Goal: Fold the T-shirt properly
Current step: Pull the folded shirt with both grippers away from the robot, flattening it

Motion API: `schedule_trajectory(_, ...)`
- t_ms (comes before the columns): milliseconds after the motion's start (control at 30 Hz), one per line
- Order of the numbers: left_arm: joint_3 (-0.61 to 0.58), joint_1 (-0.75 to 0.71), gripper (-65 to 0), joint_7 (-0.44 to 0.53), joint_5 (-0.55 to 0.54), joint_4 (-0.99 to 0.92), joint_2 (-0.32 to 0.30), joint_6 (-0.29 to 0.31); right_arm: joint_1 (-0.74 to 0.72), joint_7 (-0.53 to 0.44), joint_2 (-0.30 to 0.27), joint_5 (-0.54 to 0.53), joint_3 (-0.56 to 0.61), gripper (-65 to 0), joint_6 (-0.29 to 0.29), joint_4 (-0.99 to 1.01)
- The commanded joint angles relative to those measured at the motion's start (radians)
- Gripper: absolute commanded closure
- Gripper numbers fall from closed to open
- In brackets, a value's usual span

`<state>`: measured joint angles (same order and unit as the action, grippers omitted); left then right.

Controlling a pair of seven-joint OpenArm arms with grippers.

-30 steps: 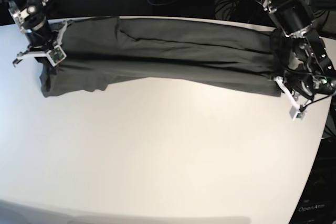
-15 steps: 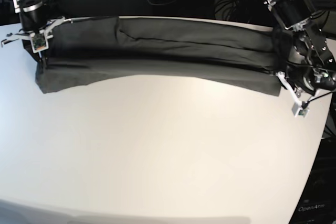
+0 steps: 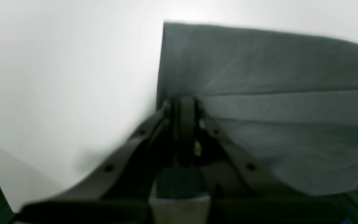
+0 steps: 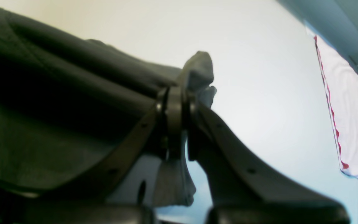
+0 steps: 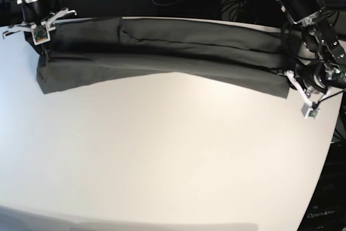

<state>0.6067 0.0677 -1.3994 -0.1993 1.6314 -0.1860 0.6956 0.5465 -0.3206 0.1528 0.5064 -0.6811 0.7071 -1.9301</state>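
T-shirt [image 5: 162, 52] stretched as long folded band along worktop [image 5: 162, 155] far edge. Left gripper [image 3: 183, 104] and right gripper [image 4: 176, 93] clamped on opposite ends. Crosswise folds left.

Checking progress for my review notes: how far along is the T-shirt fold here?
Done: the T-shirt already lies as a long narrow band across the far side of the table, folded lengthwise.
In hand: the left gripper and the right gripper are each shut on one end of it.
Left: the ends have not been brought together; the band is full length.
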Motion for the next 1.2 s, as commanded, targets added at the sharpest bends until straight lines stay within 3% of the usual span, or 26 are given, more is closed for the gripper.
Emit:
schedule_trajectory(0,0.005,0.017,-2.3,0.003,0.004,0.023,-0.019,0.003,0.011,-0.021,-0.005,-0.019,-0.007,-0.3,-0.009,-0.016)
schedule_trajectory(333,0.005,-0.039,-2.3,0.003,-0.001,0.025,-0.019,0.003,0.102,-0.093,-0.003,-0.064,-0.005,-0.3,-0.009,-0.015)
schedule_trajectory(1167,0.005,-0.131,-2.3,0.003,0.007,0.071,-0.039,0.003,0.060,-0.093,-0.002,-0.056,-0.005,-0.3,-0.009,0.151)
